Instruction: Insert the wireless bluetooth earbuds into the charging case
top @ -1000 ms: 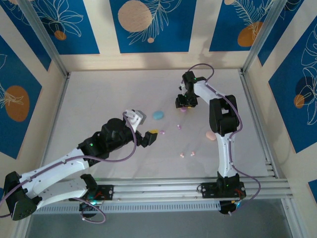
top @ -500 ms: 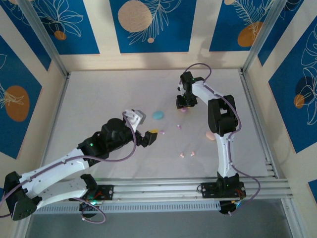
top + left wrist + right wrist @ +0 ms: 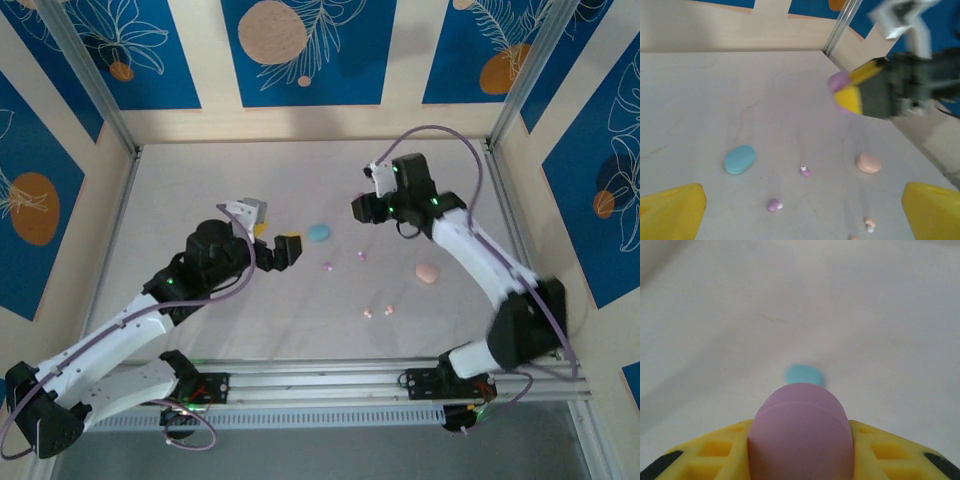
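A lilac oval charging case (image 3: 800, 425) is held off the table, with my right gripper (image 3: 800, 452) shut on it between yellow fingers (image 3: 715, 450). In the top view that gripper (image 3: 365, 208) hangs over the far middle of the table. From the left wrist view the held lilac case (image 3: 839, 81) shows at upper right. Two lilac earbuds (image 3: 805, 171) (image 3: 773, 205) lie on the table ahead of my open left gripper (image 3: 800, 220). From above, they (image 3: 327, 266) (image 3: 361, 256) sit right of the left gripper (image 3: 275, 250). Two pink earbuds (image 3: 368, 313) (image 3: 389, 309) lie nearer the front.
A light blue oval case (image 3: 319, 232) lies closed at mid-table, also seen from the left wrist (image 3: 739, 159) and, blurred, from the right wrist (image 3: 803, 375). A pink oval case (image 3: 427, 272) (image 3: 868, 163) rests to the right. Walls and metal rails (image 3: 515, 240) border the table.
My right gripper closed on the lilac case and lifted it off the table as the arm swung up. The left gripper drew back to the upper left, staying open.
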Available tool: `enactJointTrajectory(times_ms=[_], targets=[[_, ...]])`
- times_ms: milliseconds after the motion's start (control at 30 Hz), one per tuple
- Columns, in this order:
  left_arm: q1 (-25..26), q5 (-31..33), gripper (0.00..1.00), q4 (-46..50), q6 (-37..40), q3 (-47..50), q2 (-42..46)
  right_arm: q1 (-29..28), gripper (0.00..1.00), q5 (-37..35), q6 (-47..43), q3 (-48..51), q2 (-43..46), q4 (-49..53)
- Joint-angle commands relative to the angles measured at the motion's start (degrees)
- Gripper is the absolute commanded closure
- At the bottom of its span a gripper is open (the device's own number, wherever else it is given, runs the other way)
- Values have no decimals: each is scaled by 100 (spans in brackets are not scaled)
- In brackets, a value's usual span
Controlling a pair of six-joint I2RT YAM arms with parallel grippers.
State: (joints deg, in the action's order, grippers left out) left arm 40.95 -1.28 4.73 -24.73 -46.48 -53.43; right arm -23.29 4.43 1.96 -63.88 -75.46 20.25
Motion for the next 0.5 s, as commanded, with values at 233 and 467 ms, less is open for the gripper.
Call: enactJointTrajectory(times_ms=[233, 467], targets=[[-105, -2016, 18, -691, -691, -659, -794, -1023, 69, 325, -2218, 1564, 1774, -1555], [0, -2245, 21, -637, -626, -893, -1128, -1334, 69, 174, -2487, 1602, 1798, -1485]])
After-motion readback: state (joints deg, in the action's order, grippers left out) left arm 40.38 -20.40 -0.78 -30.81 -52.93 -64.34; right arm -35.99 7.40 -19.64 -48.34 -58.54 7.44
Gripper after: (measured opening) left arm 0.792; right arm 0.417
